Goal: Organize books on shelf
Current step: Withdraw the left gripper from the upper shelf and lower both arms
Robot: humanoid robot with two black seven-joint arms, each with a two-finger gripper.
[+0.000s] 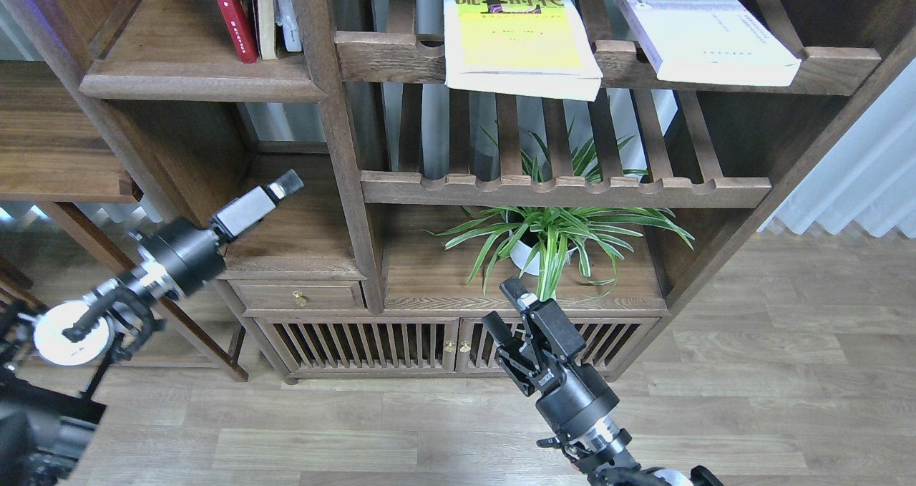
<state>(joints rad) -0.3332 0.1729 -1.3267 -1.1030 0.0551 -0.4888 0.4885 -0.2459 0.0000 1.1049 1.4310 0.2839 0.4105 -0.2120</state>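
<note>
The dark red book (232,15) stands upright on the shelf (200,81), a solid board with a thick front edge at the top left. The yellow-green book (515,31) lies flat on the upper slatted rack, overhanging its front rail. The pale lavender-white book (705,35) lies flat on the same rack to the right. My left gripper (286,183) is below the shelf, in front of the drawer compartment; its fingers cannot be told apart. My right gripper (504,307) is open and empty, low in front of the plant.
Thin beige (263,13) and white (288,13) books stand next to the red one. A potted spider plant (551,239) sits under the lower slatted rack (565,189). A brass-knobbed drawer (297,298) and slatted cabinet doors (365,343) are below. A curtain (859,178) hangs at right.
</note>
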